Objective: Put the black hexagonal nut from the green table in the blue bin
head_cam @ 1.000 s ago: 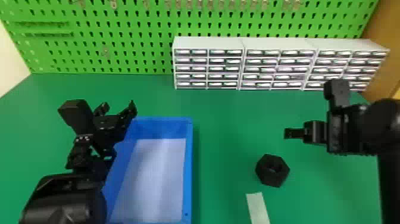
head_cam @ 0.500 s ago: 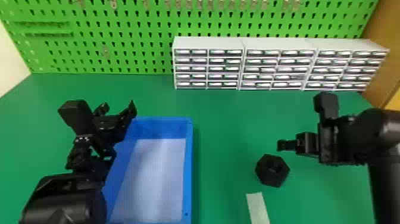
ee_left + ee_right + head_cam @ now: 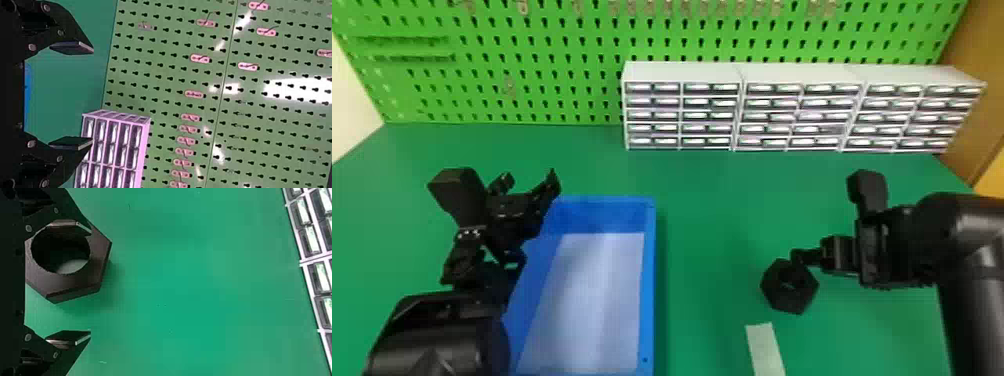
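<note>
From where I stand, the left arm (image 3: 439, 335) comes up along the left side of the blue bin (image 3: 650, 280), its wrist crooked beside that wall. The left gripper (image 3: 529, 181) is at the bin's far left corner, its two flat fingers spread wide. Over on the bin's right, well apart from it, there's the right arm (image 3: 977, 250), with the right gripper (image 3: 832, 255) on the side toward the bin, fingers parted too.

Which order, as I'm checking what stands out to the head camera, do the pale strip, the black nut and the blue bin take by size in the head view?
Largest to smallest, by what shows:
1. Blue bin
2. Black nut
3. Pale strip, cut off by the bottom edge
</note>
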Robot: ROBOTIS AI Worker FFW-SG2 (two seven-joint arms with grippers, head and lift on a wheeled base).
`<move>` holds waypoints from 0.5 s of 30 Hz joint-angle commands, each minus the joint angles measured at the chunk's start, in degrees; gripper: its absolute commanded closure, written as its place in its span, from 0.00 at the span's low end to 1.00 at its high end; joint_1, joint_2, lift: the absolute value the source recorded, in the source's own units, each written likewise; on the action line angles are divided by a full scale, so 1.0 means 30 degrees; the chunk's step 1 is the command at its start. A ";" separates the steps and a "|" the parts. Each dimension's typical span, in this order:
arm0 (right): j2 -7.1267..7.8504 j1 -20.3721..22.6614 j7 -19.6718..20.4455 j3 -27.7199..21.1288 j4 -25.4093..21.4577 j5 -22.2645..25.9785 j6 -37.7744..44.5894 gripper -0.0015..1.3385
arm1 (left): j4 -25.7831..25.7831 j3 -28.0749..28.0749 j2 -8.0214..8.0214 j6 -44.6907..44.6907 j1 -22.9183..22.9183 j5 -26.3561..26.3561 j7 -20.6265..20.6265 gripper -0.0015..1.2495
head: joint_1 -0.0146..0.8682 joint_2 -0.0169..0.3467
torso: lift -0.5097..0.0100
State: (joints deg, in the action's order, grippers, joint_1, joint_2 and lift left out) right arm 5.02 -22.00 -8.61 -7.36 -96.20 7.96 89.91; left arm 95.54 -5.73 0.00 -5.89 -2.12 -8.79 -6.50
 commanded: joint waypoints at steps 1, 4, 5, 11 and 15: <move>-0.0005 0.0097 -0.0001 0.0023 0.0249 -0.0045 0.0056 0.26 | 0.0001 -0.0024 -0.0050 0.0000 -0.0025 -0.0001 -0.0001 0.35 | 0.79 0.19 | 0.79; -0.0005 0.0185 -0.0001 0.0023 0.0366 -0.0045 0.0056 0.26 | 0.0001 -0.0024 -0.0050 0.0000 -0.0025 -0.0001 -0.0001 0.35 | 0.79 0.19 | 0.79; -0.0005 0.0214 -0.0001 0.0023 0.0396 -0.0074 0.0056 0.26 | 0.0001 -0.0024 -0.0050 0.0000 -0.0025 -0.0001 -0.0001 0.35 | 0.79 0.19 | 0.79; -0.0005 0.0332 -0.0001 -0.0035 0.0630 -0.0103 0.0056 0.26 | 0.0001 -0.0024 -0.0050 0.0029 -0.0025 -0.0001 -0.0001 0.35 | 0.79 0.19 | 0.79; -0.0005 0.0420 -0.0001 -0.0094 0.0777 -0.0103 0.0056 0.26 | 0.0001 -0.0024 -0.0050 0.0000 -0.0025 -0.0001 -0.0001 0.35 | 0.79 0.19 | 0.79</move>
State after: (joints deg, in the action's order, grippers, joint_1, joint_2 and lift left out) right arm 5.01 -21.00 -8.61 -7.50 -94.30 7.65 89.91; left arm 95.54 -5.79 0.00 -5.87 -2.20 -8.79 -6.50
